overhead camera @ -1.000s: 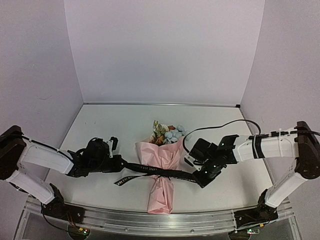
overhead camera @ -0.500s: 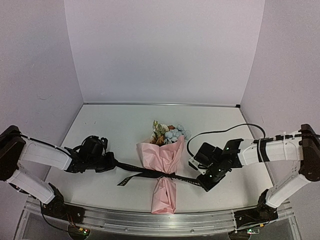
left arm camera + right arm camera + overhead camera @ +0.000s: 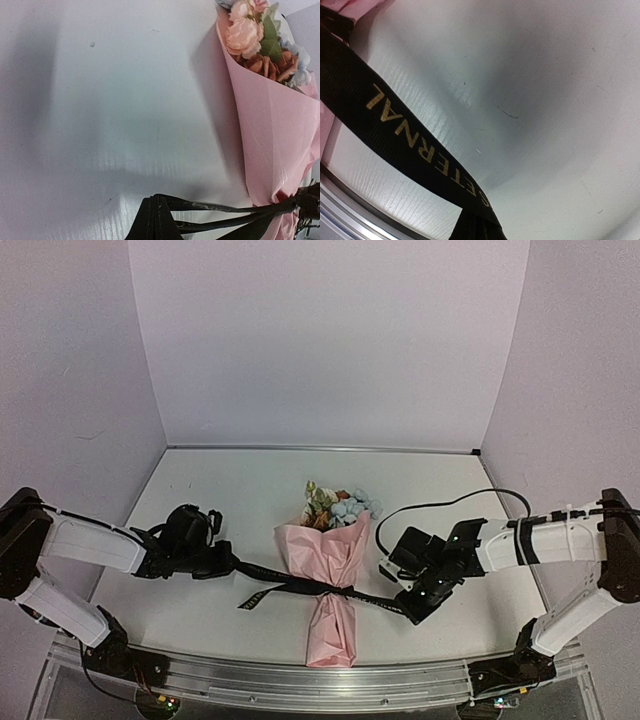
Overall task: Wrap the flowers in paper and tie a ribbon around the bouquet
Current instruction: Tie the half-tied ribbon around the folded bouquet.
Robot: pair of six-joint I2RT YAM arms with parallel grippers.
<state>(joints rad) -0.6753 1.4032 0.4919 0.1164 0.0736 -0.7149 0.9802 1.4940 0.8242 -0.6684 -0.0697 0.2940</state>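
We see 1 bouquet [image 3: 330, 585] lying on the white surface [image 3: 240, 490] between the 2 arms. Its flowers [image 3: 335, 508] point toward the far wall and its pink paper [image 3: 325, 550] is pinched in at the waist. 1 black ribbon [image 3: 280, 580] with gold lettering circles that waist and stretches out to both sides. The left fingers [image 3: 228, 562] are clamped on its left stretch and the right fingers [image 3: 408, 608] on its right. 1 loose tail lies left of the bouquet.

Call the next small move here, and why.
Probably pull both sides of the ribbon slightly outward to cinch it tighter. The left gripper is shut on a loop and the right gripper on one end, and the ribbon already pinches the bouquet at its narrow waist, though it may not be fully snug.
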